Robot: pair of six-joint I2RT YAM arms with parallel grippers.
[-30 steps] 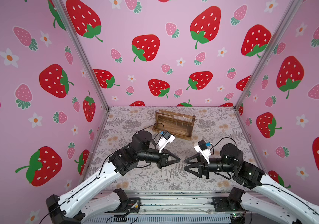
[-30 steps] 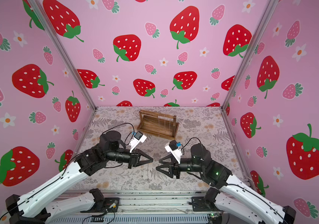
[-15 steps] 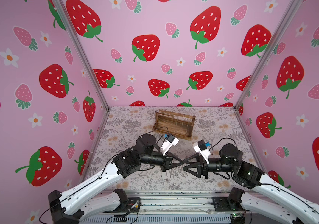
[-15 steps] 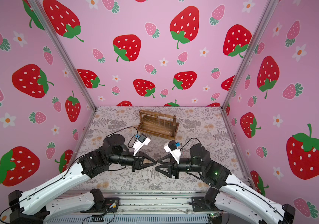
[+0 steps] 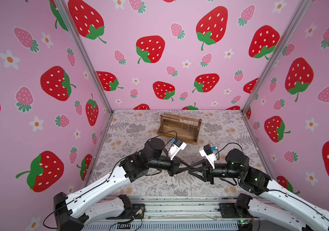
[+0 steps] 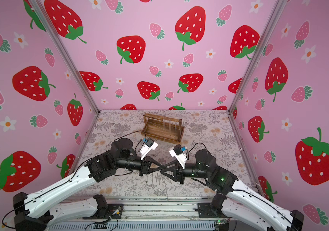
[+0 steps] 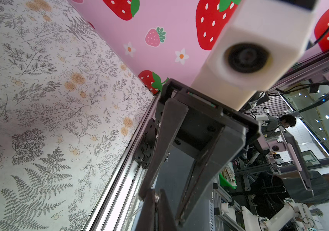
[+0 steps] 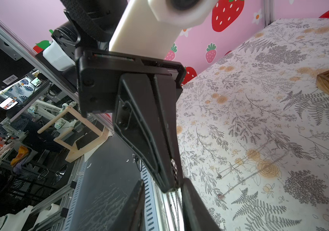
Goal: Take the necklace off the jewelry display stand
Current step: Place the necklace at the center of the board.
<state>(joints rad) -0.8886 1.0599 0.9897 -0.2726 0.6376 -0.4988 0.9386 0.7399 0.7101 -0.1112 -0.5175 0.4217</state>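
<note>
Metal necklace point(image 8: 173, 170) sits pinched in the clamped left gripper point(image 8: 170, 188), well apart from the jewelry display stand point(image 5: 176, 138) behind, right gripper point(image 7: 162, 206) jaws apart straddling those tips, so closing on fingers instead of chain could drop it.

The walls point(image 5: 179, 24) are pink, printed with red and paler pink strawberries, green leaves and white flowers with orange centres. The bench point(image 5: 135, 128) is off-white, drawn over with grey ferns and pale orange roses. The jewelry display stand point(image 5: 162, 124) is brown wood. The left arm point(image 5: 103, 184) and right arm point(image 5: 283, 198) are white with black joints; the left claw point(image 5: 187, 167) and right claw point(image 5: 190, 169) are black. The necklace point(image 8: 173, 170) is silvery.
</note>
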